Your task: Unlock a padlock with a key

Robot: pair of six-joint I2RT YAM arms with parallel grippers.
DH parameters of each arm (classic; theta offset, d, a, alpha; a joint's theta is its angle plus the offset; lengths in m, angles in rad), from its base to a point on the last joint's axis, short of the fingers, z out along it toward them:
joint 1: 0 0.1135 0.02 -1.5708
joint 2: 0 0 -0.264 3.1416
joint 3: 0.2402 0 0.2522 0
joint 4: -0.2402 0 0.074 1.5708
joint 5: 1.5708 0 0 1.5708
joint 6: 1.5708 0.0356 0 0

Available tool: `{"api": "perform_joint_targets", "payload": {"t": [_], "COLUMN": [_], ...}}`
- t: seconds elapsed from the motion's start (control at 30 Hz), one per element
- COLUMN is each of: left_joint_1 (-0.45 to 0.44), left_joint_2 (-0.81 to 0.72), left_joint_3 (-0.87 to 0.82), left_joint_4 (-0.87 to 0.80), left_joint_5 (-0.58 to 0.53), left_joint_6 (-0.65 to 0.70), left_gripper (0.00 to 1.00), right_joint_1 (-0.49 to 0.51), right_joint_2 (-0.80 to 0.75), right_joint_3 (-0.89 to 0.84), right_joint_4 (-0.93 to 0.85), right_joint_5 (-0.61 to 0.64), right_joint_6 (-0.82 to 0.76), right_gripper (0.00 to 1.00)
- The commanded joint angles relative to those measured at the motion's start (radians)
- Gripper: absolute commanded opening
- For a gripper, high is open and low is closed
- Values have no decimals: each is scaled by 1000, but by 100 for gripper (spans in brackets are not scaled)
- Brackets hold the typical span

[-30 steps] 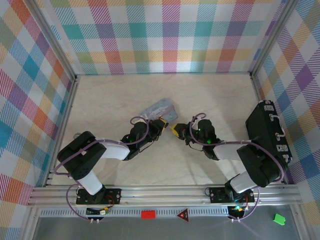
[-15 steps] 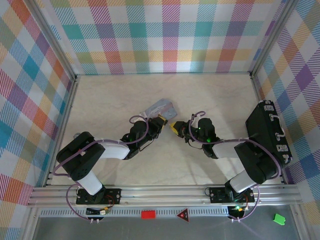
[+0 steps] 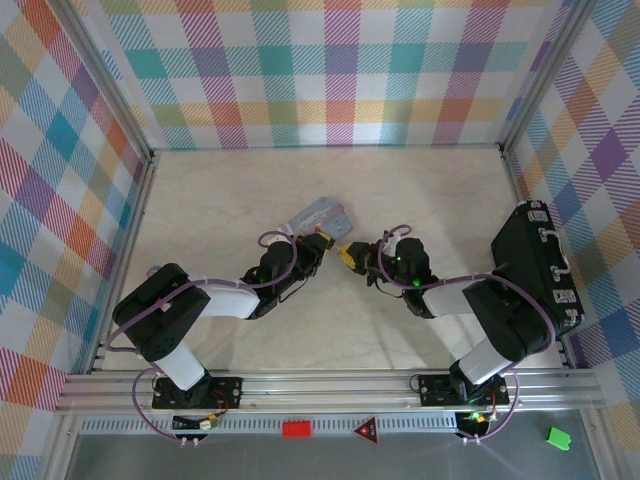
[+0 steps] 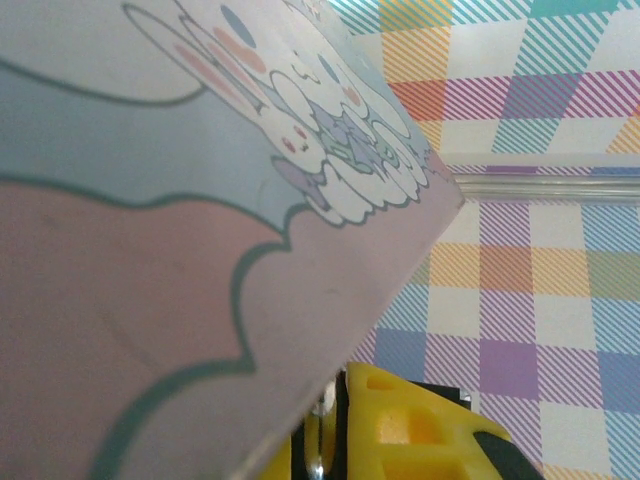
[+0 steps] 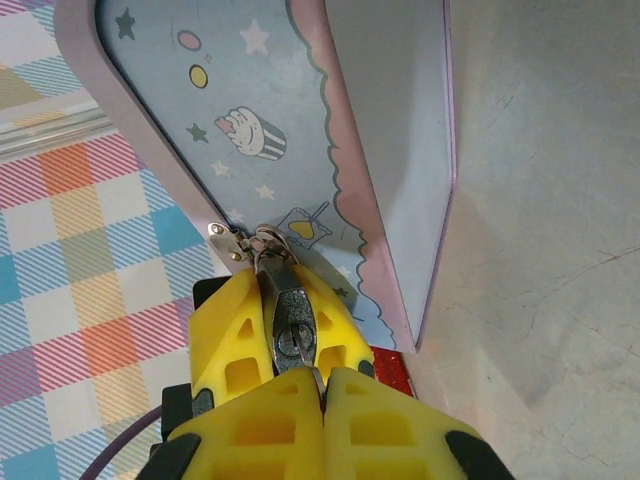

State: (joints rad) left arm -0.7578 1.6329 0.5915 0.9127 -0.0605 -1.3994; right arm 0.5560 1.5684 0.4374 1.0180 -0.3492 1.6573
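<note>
Key (image 5: 290, 330) is pinched by the shut right pincer (image 5: 284, 295), padlock (image 5: 260, 120) by the left pincer (image 4: 325, 440); key turning seems needed next.

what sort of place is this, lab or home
Probably a robot lab test cell: a pale table boxed in by plaid walls, left arm and right arm bolted to an aluminium rail.
</note>
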Motion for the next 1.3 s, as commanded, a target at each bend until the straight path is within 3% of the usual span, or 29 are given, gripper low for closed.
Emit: {"api": "perform_joint_targets", "payload": {"t": [0.0, 0.27, 0.83, 1.27], "left_joint_1": [-75, -89, -133, -138], "left_joint_2": [-19, -7, 5, 29], "left_joint_3": [13, 43, 86, 96], "left_joint_4": [69, 66, 61, 72], "left_joint_5": [191, 203, 233, 237], "left_joint_6": [-30, -23, -4, -7], "left_gripper": [0, 0, 0, 0], "right_joint_1": [-14, -8, -64, -67], "right_joint_2": [12, -4, 76, 9], "right_joint_3": [19, 79, 87, 98], "right_joint_4": [137, 54, 138, -4], "right_joint_5": [-19, -72, -108, -123], "right_joint_6": [34, 18, 92, 7], "right_gripper": [0, 0, 0, 0]}}
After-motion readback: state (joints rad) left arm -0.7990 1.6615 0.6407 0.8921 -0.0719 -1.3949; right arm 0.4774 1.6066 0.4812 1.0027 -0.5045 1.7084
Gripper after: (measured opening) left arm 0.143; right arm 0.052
